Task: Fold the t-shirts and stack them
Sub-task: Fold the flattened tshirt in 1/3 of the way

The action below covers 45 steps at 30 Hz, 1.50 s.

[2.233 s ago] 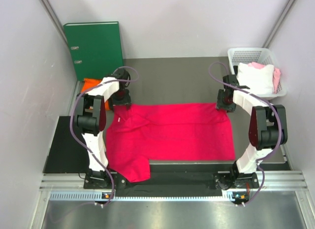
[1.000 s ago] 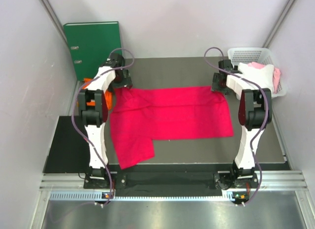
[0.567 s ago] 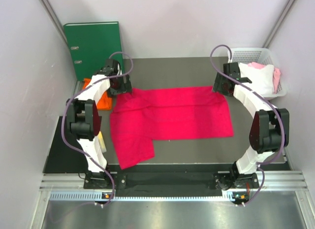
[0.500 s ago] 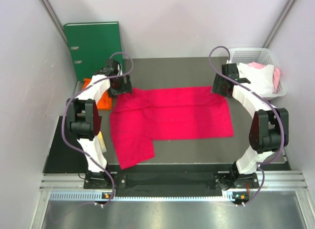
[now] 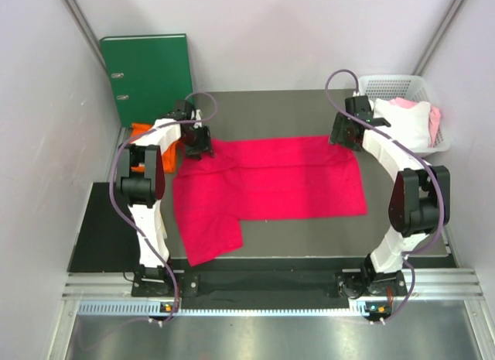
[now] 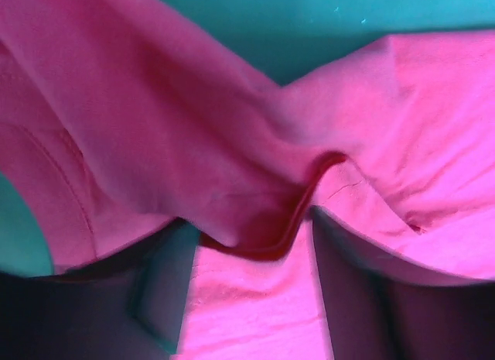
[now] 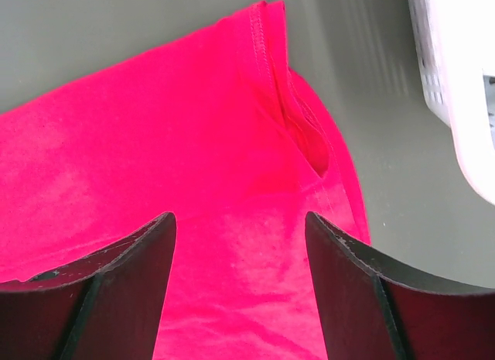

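Observation:
A large crimson-pink t-shirt [image 5: 271, 178] lies spread on the grey table, one sleeve [image 5: 209, 240] pointing toward the near edge. My left gripper [image 5: 197, 145] sits low on its far left corner. In the left wrist view a raised fold of the pink cloth [image 6: 155, 104] lies between the left gripper's jaws, which stand apart. My right gripper [image 5: 343, 137] hovers over the far right corner; the right wrist view shows the hem [image 7: 267, 58] ahead of the right gripper [image 7: 240, 217], open. The orange t-shirt [image 5: 139, 131] peeks out behind the left arm.
A green ring binder [image 5: 147, 73] leans on the back wall at the left. A white basket [image 5: 402, 83] holding white and pink cloth stands at the far right, close to the right arm. A black mat [image 5: 97, 228] lies at the near left.
The pink t-shirt was dragged away from the near edge. In the last second it has lain still, the left gripper came down onto its far left corner and its jaws narrowed; the right gripper rose.

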### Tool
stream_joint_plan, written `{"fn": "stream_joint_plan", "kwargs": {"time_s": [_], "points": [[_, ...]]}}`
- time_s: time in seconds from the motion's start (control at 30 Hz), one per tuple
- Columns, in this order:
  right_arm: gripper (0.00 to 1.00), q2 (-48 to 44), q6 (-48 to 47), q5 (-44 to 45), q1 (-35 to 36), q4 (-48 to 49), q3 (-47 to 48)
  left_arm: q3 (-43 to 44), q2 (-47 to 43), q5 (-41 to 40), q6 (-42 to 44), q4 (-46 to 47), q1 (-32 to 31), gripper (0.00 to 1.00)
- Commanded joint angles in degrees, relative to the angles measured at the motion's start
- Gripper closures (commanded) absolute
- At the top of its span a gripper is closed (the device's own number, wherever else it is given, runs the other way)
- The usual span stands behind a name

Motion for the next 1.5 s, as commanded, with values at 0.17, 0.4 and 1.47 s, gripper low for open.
{"fn": "stream_joint_plan", "kwargs": {"time_s": [0.17,0.4,1.47], "points": [[0.33,1.4,-0.7,-0.6,1.2,0.5,3.6,3.3,-1.0,0.9,1.2,0.8,-1.0,0.86],[0.33,1.9,-0.6,-1.3,1.5,1.3,3.4,-1.0,-4.6,-0.7,1.7,-0.9,-1.0,0.45],[0.32,2.7,0.6,-3.3,3.3,3.9,1.0,-18.9,-21.4,-3.2,-0.6,-20.7,-7.1,0.62]]}}
